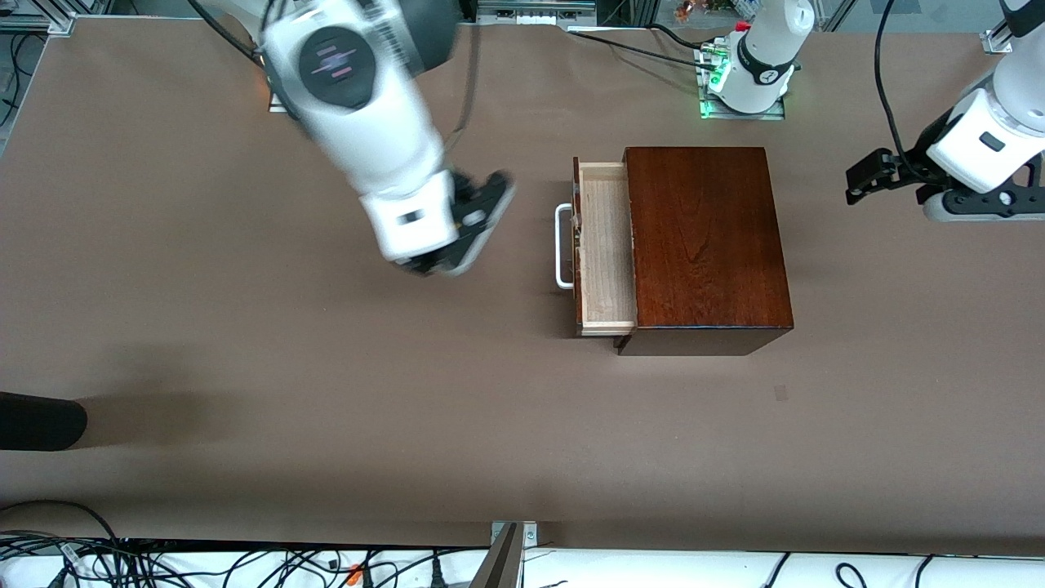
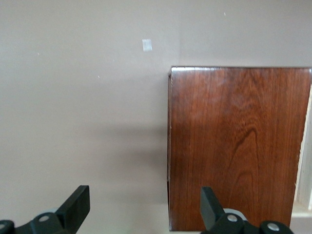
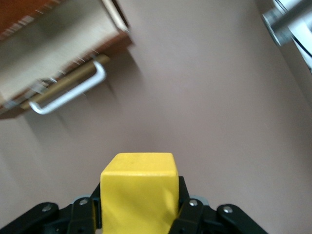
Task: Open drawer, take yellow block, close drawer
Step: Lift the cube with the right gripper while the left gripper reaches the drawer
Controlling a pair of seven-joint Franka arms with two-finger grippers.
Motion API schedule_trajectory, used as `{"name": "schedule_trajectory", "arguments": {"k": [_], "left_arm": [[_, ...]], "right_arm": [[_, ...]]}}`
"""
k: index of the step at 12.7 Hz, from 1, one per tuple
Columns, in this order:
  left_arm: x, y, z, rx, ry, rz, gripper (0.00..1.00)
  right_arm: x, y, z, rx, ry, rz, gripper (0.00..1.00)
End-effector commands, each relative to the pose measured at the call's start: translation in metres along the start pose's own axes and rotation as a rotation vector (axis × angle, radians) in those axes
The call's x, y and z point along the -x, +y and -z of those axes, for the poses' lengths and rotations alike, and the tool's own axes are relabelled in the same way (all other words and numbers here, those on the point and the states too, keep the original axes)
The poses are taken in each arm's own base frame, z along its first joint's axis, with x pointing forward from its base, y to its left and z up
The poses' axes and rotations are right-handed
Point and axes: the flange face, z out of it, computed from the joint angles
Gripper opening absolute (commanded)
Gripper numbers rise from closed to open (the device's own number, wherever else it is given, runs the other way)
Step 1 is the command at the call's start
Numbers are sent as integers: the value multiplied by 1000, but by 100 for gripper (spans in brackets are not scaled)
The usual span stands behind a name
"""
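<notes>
The dark reddish-brown wooden box [image 1: 709,245] stands mid-table, and its drawer [image 1: 606,249] is pulled out toward the right arm's end. The drawer's pale inside looks empty, and its white handle [image 1: 562,245] faces the right gripper [image 1: 445,260]. That gripper hovers over bare table beside the handle, blurred by motion. In the right wrist view my right gripper [image 3: 139,197] is shut on the yellow block [image 3: 138,180], with the drawer [image 3: 58,63] and handle [image 3: 68,95] ahead. The left gripper [image 1: 857,181] hangs open at the left arm's end of the table. In its wrist view one finger shows against the box top [image 2: 239,146], the other against bare table.
A small pale mark [image 1: 781,393] lies on the brown table nearer the front camera than the box. A dark rounded object [image 1: 41,420] juts in at the right arm's end. The left arm's base [image 1: 755,65] stands at the table's robot edge. Cables [image 1: 245,563] run along the front edge.
</notes>
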Motion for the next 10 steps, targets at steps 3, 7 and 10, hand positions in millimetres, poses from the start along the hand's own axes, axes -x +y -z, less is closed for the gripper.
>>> {"name": "schedule_trajectory", "arguments": {"k": [3,7,10], "left_arm": [[-8,32,-5,174,-7,-7,100],[-36,108,-36,182,-71,-171,100],[-44,217,-72,248,-116,-467,100]], "right_arm": [[79,92,19,6,-78,-170,0],[136,157,8,17,-132,-308,0],[174,200,-23,-19,-130,-393,0]]}}
